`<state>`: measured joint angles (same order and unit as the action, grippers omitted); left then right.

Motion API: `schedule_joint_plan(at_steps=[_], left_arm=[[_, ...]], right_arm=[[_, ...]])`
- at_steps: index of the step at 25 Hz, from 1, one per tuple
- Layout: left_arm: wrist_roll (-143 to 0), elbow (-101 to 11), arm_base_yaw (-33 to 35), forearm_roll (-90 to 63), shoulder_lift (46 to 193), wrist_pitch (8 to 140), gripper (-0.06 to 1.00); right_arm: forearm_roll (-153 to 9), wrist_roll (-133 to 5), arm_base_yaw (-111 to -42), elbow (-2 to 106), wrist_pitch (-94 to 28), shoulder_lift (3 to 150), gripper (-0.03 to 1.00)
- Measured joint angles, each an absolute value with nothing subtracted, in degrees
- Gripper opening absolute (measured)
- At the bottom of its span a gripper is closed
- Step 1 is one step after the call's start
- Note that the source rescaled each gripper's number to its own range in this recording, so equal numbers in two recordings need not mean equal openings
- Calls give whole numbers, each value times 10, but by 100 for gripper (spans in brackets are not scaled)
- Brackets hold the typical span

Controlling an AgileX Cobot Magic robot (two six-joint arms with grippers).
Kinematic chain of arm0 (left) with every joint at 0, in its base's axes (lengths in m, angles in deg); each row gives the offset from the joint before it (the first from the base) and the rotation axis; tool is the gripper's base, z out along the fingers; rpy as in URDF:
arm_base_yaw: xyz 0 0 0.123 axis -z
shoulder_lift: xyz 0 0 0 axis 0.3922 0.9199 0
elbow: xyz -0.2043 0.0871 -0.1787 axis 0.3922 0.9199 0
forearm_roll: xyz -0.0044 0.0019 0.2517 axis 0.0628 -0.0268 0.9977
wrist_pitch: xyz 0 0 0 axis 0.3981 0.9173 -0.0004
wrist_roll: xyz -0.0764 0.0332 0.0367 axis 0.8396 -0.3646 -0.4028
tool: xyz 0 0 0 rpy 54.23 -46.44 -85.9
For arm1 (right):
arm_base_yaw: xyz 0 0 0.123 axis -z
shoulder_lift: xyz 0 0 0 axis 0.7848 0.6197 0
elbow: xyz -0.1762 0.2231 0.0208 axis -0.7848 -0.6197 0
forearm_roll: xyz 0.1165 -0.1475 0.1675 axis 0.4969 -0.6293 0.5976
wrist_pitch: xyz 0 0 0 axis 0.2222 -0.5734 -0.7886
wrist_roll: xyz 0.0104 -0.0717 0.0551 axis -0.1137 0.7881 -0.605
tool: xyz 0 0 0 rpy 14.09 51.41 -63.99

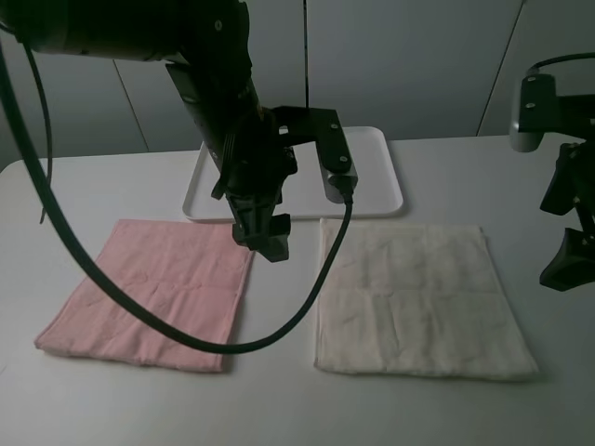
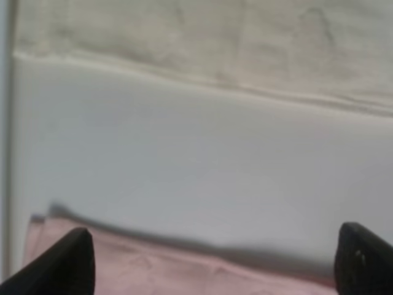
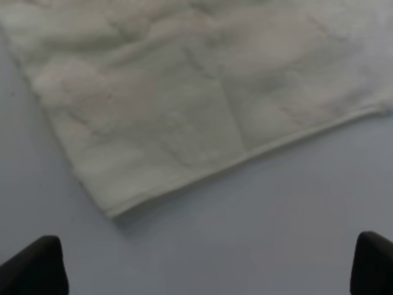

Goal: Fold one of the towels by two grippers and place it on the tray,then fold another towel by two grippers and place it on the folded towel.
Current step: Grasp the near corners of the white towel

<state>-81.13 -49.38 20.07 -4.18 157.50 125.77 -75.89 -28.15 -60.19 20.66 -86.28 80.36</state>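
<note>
While both arms hung above the counter (image 1: 279,400), the two towels lay flat and unfolded in the lower half of the frame, side by side with a strip of bare counter between them. At lower left lay the pink towel (image 1: 149,293), spread in a single layer and slightly skewed. A black cable (image 1: 186,334) looped from the left arm across this towel's right half. At the centre of the frame the left gripper (image 1: 265,237) pointed down over the pink towel's upper right corner, beside the bare strip. Its wrist view showed the fingers (image 2: 61,264) spread wide and gripping nothing, with pink cloth below them and the cream edge across the gap. Behind this gripper, at upper centre, the white tray (image 1: 381,167) rested on the counter, partly hidden by the arm. Just in front of the tray, right of centre, lay the cream-white towel (image 1: 418,302), creased but flat. At the right edge the right gripper (image 1: 569,255) hovered beside that towel's upper right corner, apart from it. Its fingers (image 3: 37,264) were likewise spread wide and gripping nothing, over bare counter near a towel corner.
</note>
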Motion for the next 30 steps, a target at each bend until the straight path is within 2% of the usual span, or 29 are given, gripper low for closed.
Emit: schedule_joint_plan(at_steps=[6, 11, 24, 30], left_arm=[[-820, -494, 250, -40, 1619, 1245, 100], [-840, -490, 279, -49, 1638, 1241, 100], [-806, -457, 357, -36, 1678, 1221, 100], [-783, -457, 367, -21, 1707, 1220, 100]], right_arm=[[-758, -167, -602, 116, -829, 803, 100], [-758, -132, -602, 78, -794, 803, 100], [-725, -74, -602, 66, -754, 803, 100], [-725, -70, -602, 66, -765, 803, 100]])
